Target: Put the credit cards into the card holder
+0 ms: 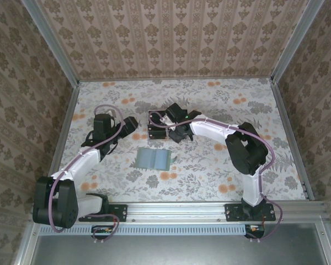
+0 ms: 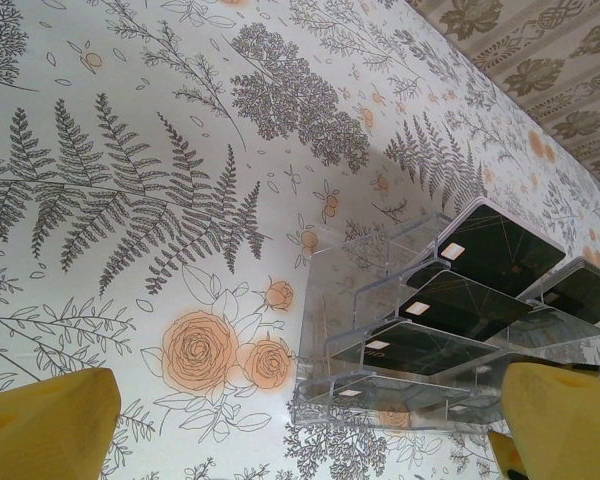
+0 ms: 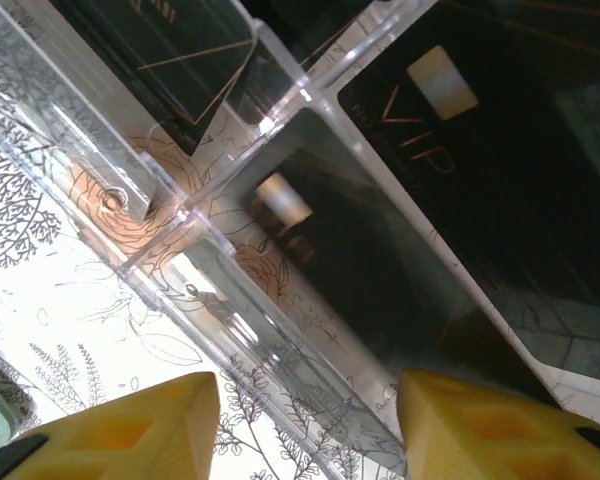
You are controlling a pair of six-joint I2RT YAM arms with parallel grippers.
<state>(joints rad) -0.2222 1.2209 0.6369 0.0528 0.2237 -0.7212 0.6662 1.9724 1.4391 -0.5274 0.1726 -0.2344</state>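
1. At the left, the left gripper [image 1: 131,123] is hovering just beside the left side of the clear rack [image 1: 156,126]. Its claw is standing fully released and is grasping nothing.
2. Nearer to us, the card holder [image 1: 153,159] is lying flat on the flowered table [image 1: 226,110], apart from both grippers. We are not seeing any card on it.
3. The credit cards [image 2: 500,250] are sitting in the compartments of the rack, all black.
4. The right gripper [image 3: 305,425] is reaching into the rack from the right. Its fingers are standing apart over a clear wall, and we are seeing nothing grasped between them.
5. We are judging that the task is only beginning. No card is lying in the holder as far as we can see, so every card is waiting to be lifted out and carried over.
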